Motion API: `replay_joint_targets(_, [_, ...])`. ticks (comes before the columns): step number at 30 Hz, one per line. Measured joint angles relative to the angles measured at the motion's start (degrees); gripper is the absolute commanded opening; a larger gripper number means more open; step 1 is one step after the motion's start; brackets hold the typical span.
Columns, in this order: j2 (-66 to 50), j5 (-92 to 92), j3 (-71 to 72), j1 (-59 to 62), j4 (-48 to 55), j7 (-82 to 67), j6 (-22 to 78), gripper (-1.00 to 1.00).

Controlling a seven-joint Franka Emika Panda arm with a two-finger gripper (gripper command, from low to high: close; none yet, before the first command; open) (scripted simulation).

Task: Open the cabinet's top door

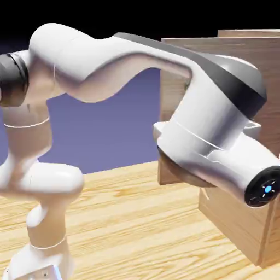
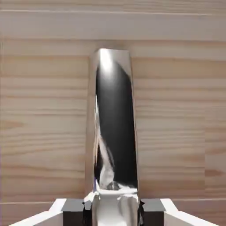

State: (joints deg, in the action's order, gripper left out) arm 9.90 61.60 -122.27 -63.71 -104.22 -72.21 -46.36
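Arm: you see it sweep from the lower left across to the cabinet, its big white wrist housing hiding the hand in the exterior view.
Cabinet: light wood, standing on the bench at the right.
Top door: its wood grain fills the hand view, close up.
Handle: dark shiny metal bar, running up from between the fingertips.
Jaws: pinching the handle, a grey pad tight on either side.
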Motion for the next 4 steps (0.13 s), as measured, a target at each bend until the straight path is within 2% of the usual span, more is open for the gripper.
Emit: replay_joint_targets(4, [8.31,-4.61,-0.47,-4.35,6.55,3.24,-0.03,-1.0])
